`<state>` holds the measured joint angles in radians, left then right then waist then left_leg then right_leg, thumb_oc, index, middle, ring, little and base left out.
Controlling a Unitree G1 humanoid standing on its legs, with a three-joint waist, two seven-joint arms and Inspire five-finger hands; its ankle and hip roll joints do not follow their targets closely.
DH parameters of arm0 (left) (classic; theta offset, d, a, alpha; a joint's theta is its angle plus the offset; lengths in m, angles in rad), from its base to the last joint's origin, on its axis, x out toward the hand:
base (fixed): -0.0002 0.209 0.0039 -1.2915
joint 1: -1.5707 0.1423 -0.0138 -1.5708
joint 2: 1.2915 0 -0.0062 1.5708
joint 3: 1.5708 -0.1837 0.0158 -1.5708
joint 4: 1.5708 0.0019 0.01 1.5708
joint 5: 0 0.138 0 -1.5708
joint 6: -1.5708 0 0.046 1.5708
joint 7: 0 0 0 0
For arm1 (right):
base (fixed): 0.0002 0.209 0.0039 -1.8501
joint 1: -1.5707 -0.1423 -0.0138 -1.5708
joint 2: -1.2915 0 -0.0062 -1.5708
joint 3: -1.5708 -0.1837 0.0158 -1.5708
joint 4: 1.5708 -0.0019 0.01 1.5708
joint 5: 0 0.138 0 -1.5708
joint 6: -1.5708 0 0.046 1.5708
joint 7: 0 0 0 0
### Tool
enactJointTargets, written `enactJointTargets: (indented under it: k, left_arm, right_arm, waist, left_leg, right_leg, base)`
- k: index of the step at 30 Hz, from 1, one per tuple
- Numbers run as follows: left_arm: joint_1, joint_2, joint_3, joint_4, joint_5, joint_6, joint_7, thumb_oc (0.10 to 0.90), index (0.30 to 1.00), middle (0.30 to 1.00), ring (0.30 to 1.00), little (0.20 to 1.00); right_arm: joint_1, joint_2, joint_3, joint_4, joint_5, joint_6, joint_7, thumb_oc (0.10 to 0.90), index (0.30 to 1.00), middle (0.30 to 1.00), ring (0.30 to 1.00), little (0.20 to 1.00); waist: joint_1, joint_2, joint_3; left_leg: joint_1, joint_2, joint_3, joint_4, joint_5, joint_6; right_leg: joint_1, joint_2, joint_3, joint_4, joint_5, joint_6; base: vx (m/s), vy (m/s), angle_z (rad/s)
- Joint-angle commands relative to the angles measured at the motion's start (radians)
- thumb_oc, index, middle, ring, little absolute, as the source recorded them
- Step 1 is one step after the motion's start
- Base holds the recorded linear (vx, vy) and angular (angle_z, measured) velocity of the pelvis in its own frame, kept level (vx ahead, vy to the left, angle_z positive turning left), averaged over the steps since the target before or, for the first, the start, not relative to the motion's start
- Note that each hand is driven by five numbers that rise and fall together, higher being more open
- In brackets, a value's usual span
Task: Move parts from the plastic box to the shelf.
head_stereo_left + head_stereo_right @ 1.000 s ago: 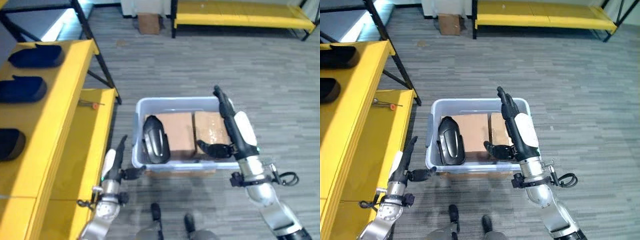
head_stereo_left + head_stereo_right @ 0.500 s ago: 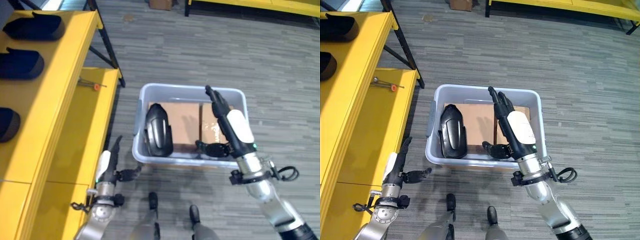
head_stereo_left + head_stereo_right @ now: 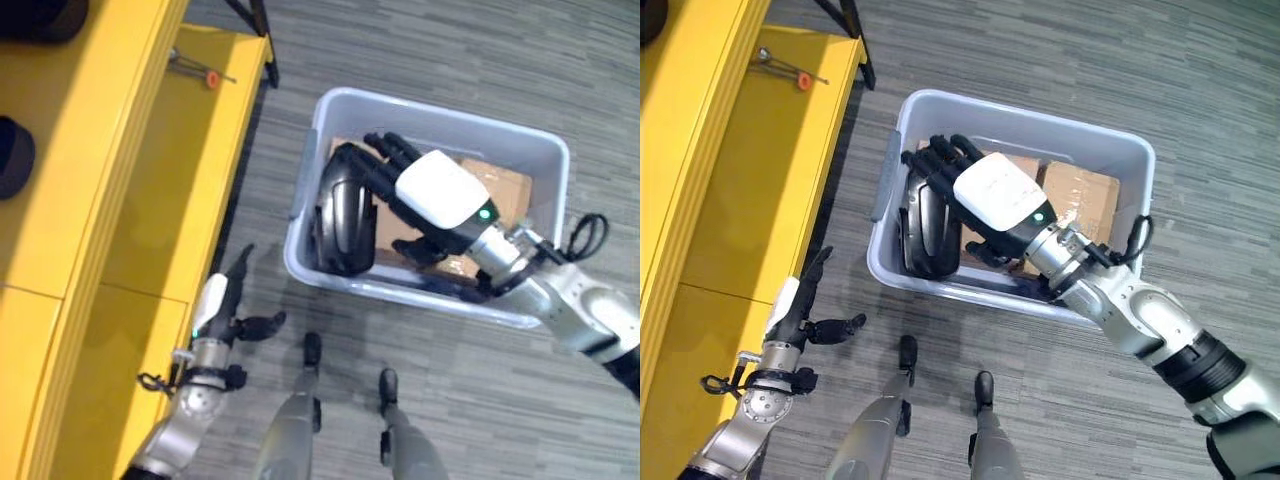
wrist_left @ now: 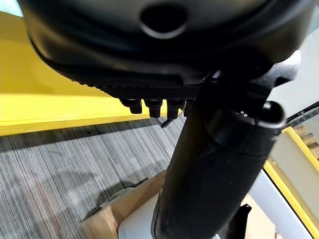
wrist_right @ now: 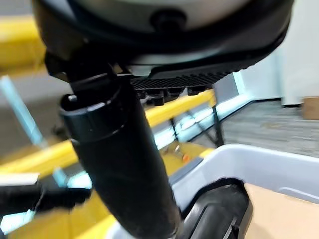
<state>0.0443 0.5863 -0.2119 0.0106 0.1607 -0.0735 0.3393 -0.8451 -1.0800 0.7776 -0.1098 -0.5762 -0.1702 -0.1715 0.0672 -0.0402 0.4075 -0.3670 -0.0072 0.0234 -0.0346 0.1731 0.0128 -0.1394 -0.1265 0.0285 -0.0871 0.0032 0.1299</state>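
Note:
A black curved part (image 3: pixel 343 228) lies at the left end of the pale grey plastic box (image 3: pixel 440 112), on brown cardboard (image 3: pixel 497 186). My right hand (image 3: pixel 440 195) reaches in from the right and hovers over the part, fingers straight and spread, holding nothing. In the right wrist view the part (image 5: pixel 219 209) shows just past the thumb. My left hand (image 3: pixel 212 306) hangs open low at the left, beside the yellow shelf (image 3: pixel 120 200). Two more black parts (image 3: pixel 12 155) sit on the shelf's upper level.
A small tool with an orange handle (image 3: pixel 200 72) lies on the shelf's lower level, far from the hands. Grey plank floor (image 3: pixel 450 40) surrounds the box. The shelf's black leg (image 3: pixel 262 30) stands near the box's far left corner.
The camera has tipped down and moved. My right hand has swung from the box's right side across to above the black part. The left hand has moved down and a little sideways.

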Motion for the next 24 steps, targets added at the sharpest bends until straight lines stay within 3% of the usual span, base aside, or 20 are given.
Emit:
enactJointTargets:
  k: [1,7,24]
  left_arm:
    - [0.003,0.02,0.014,-0.082,-0.019,-0.085,0.042,0.9,1.0,1.0,1.0,1.0]
    - [-0.02,0.011,-0.004,-0.07,-0.018,-0.088,0.058,0.9,1.0,1.0,1.0,1.0]
    - [-0.064,-0.007,-0.029,-0.052,-0.024,-0.091,0.072,0.9,1.0,1.0,1.0,1.0]
  right_arm:
    - [-0.094,-0.036,0.002,-0.032,-0.054,-0.013,-0.027,0.9,1.0,1.0,1.0,1.0]
    - [-0.258,-0.073,0.193,0.102,-0.215,-0.002,-0.028,0.9,1.0,1.0,1.0,1.0]
    - [-0.378,-0.076,0.337,0.294,-0.324,0.029,-0.032,0.9,1.0,1.0,1.0,1.0]
  waist:
    - [0.003,-0.001,-0.068]
    - [0.016,0.012,-0.037]
    - [0.021,0.037,0.014]
  left_leg:
    - [-0.005,0.063,0.009,0.097,-0.092,-0.049]
    - [-0.03,0.057,-0.003,0.091,-0.079,-0.053]
    - [-0.097,0.038,-0.023,0.109,-0.077,-0.049]
  right_leg:
    - [-0.141,0.004,0.008,0.181,-0.024,-0.03]
    - [-0.174,0.007,-0.005,0.202,-0.028,-0.029]
    - [-0.237,0.007,-0.013,0.236,-0.036,-0.035]
  base:
    - [-0.03,-0.012,0.05]
    - [-0.02,0.001,0.05]
    - [0.0,-0.003,0.02]
